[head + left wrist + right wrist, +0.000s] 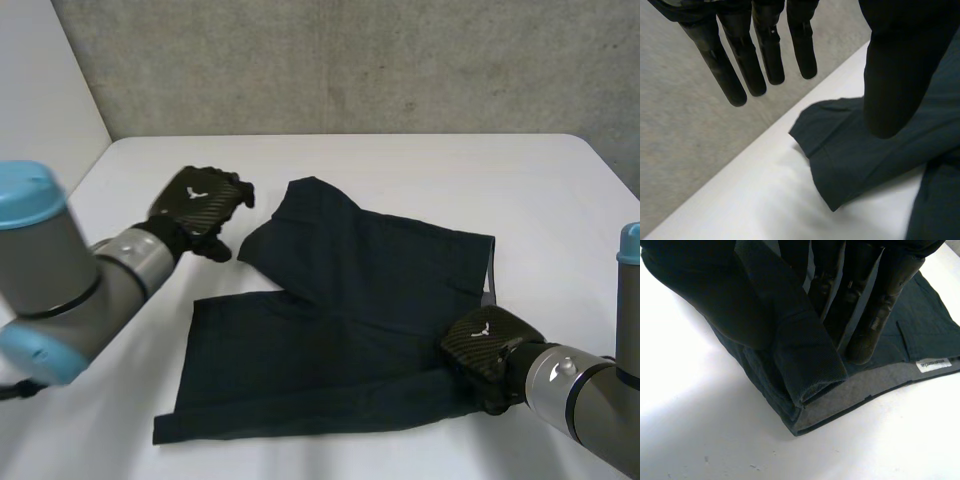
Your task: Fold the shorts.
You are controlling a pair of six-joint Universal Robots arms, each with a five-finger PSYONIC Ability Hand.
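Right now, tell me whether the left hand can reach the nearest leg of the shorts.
Probably yes. The left hand is open, holding nothing, beside the leg of the shorts, with only bare table between. The right hand pinches the waistband, out of the way.

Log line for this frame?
shorts: mostly flat on table | left robot hand: open, by leg hem | right robot hand: pinching waistband corner
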